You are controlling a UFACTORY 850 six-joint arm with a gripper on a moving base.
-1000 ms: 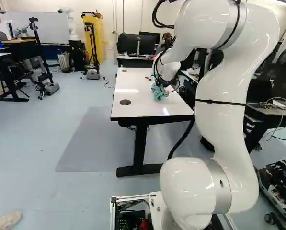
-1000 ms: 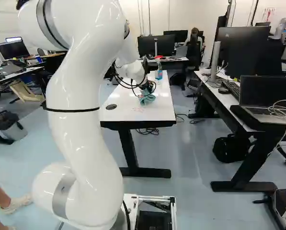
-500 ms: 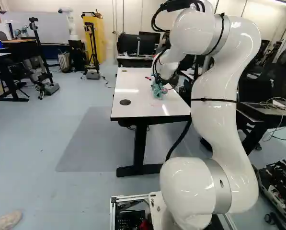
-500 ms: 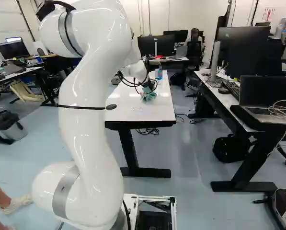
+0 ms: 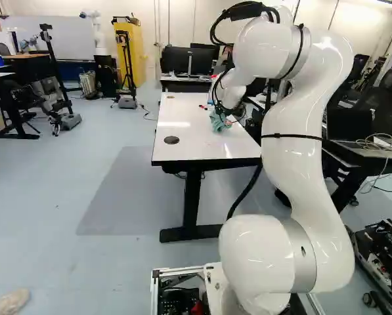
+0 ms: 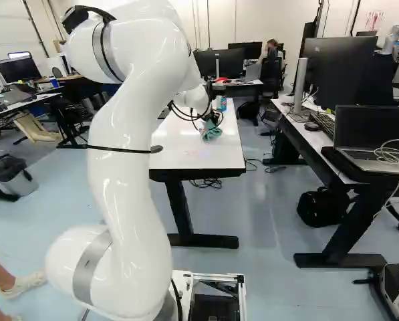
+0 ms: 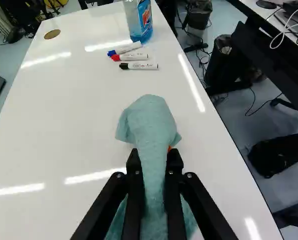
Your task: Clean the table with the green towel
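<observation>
With our pincer [image 7: 154,159] we pinch the green towel [image 7: 149,120] mid-bunch, probably so its loose folds can wipe the worktop [image 7: 64,115]

Through my cameras I saw a white bench [image 7: 64,125] with a bottle [image 7: 140,22] of blue liquid standing on it. Just beside the bottle lay three markers [image 7: 131,57], capped blue, red and black; farther from it, the green towel [image 7: 149,120] touched the top.
</observation>
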